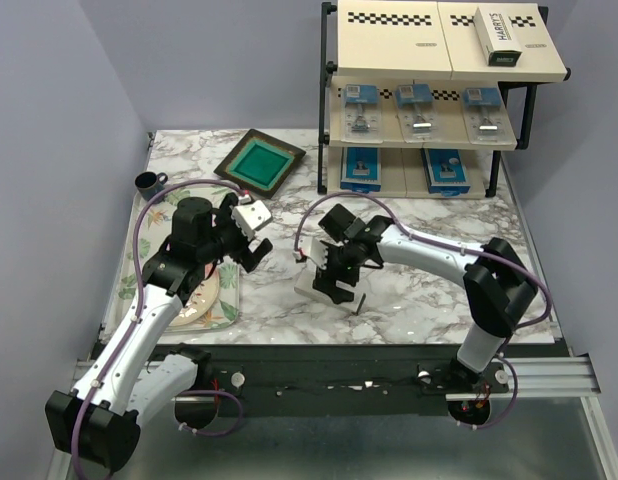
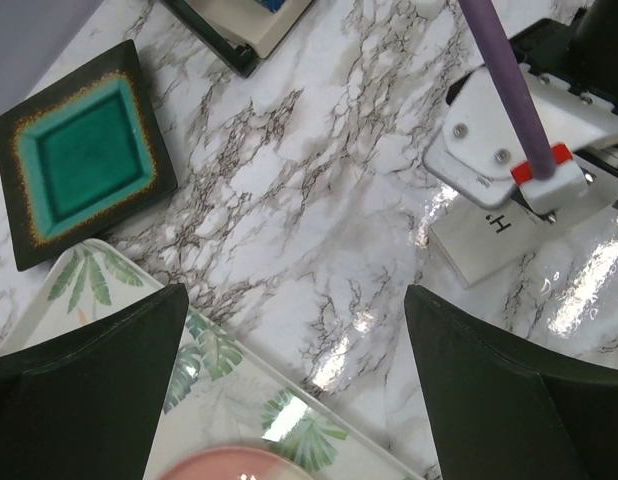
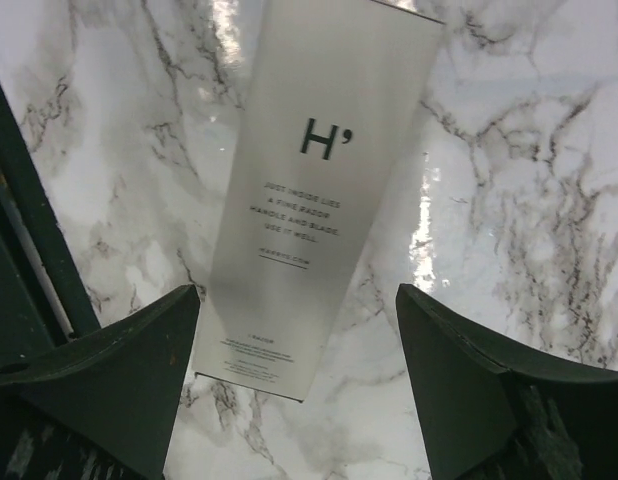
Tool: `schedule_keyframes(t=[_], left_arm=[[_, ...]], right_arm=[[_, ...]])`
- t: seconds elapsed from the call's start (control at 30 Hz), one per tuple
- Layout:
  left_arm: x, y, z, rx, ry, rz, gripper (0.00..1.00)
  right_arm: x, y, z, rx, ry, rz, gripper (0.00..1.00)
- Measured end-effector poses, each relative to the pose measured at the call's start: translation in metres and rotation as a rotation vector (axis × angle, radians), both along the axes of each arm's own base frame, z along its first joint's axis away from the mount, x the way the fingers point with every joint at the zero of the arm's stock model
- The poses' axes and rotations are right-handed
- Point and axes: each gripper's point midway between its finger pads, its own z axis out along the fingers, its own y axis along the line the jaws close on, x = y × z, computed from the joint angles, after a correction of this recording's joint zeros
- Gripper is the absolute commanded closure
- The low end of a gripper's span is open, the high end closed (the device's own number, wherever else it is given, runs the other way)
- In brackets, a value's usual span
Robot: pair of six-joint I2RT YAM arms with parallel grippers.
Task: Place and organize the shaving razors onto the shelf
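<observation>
Straddling a white Harry's box (image 3: 319,150) — right hand (image 3: 297,300) spread wide, not gripping; left hand (image 2: 296,300) spread, empty.

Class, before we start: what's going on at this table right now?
The right gripper hangs open over a white Harry's box lying on the marble table, not gripping it. The left gripper is open and empty. The shelf holds a second white box on top, three blister packs in the middle, two blue boxes below.
</observation>
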Motion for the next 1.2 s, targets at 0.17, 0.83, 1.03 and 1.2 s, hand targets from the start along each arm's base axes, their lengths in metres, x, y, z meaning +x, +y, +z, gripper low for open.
schedule_keyframes(t=[0.17, 0.83, 1.03, 1.2], left_arm=[[0.003, -0.001, 0.003, -0.041, 0.01, 0.025, 0.02], [-0.015, -0.019, 0.005, -0.044, -0.062, -0.172, 0.02], [-0.041, -0.042, 0.0, -0.016, -0.151, -0.447, 0.02], [-0.042, -0.074, -0.013, 0.057, -0.16, -0.686, 0.05]], right_arm=[[-0.023, 0.007, -0.009, -0.041, 0.031, 0.047, 0.12], [0.002, -0.025, 0.002, 0.038, 0.303, -0.131, 0.37], [0.013, -0.031, 0.069, 0.274, 0.389, -0.01, 0.42], [-0.003, -0.016, 0.087, 0.379, 0.416, 0.164, 0.42]])
